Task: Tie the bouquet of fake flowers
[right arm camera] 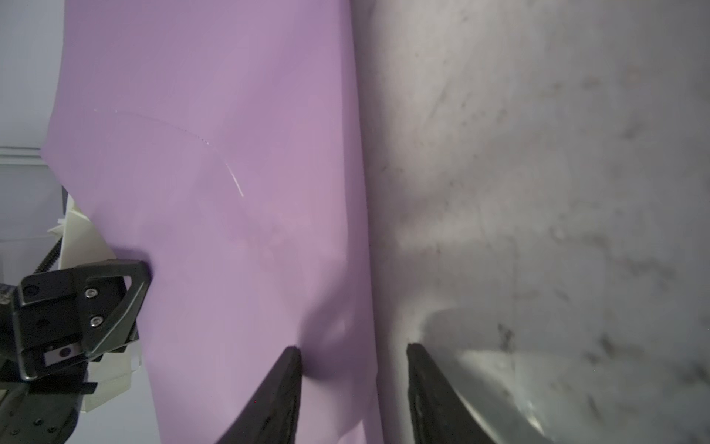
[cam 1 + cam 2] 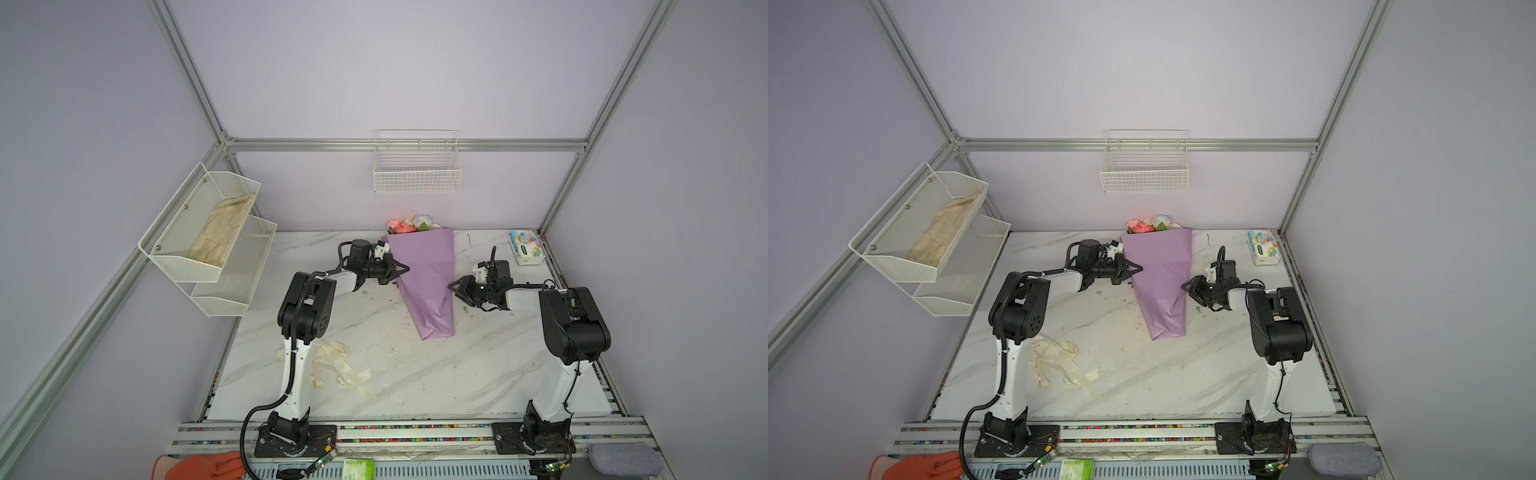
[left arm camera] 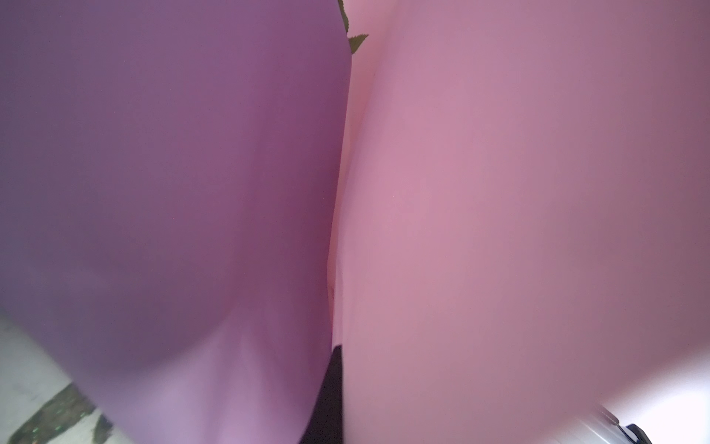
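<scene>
Lilac paper wraps the bouquet of fake flowers, lying on the table: light, crushable, slick. Take it at the narrow waist. Your left gripper is closed at its edge; your right gripper stands parted.

In both top views the black-and-white left arm rises from its base at lower left, bends at a high elbow and sends its forearm rightward to mid-frame. Its black left pincer lies level, jaws closed to a point. The matching right arm rises from lower right, its forearm reaching leftward. The black right pincer faces the centre; in the right wrist view its two fingers stand apart at the bottom edge.
</scene>
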You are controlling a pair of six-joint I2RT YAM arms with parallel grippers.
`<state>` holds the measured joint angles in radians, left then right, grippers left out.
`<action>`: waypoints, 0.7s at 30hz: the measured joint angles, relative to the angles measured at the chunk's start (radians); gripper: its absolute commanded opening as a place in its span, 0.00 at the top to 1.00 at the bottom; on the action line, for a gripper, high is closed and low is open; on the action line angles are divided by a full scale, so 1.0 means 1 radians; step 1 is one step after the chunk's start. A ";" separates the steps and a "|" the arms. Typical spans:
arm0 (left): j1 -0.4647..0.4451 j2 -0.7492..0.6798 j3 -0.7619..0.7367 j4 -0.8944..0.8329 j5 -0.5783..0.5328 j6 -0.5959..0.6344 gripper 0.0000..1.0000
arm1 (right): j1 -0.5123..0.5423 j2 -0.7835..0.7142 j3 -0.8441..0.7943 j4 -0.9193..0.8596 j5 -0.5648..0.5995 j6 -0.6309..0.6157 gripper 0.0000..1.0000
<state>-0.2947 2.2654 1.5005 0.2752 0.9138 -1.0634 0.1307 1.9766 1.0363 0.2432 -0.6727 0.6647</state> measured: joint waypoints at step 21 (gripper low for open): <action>0.028 0.002 0.000 -0.068 0.003 0.039 1.00 | -0.085 0.034 -0.018 0.155 -0.228 -0.061 0.47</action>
<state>-0.2665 2.2669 1.5005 0.2073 0.9169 -1.0248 0.0452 2.0106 1.0180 0.3985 -0.9009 0.6033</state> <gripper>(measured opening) 0.047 0.479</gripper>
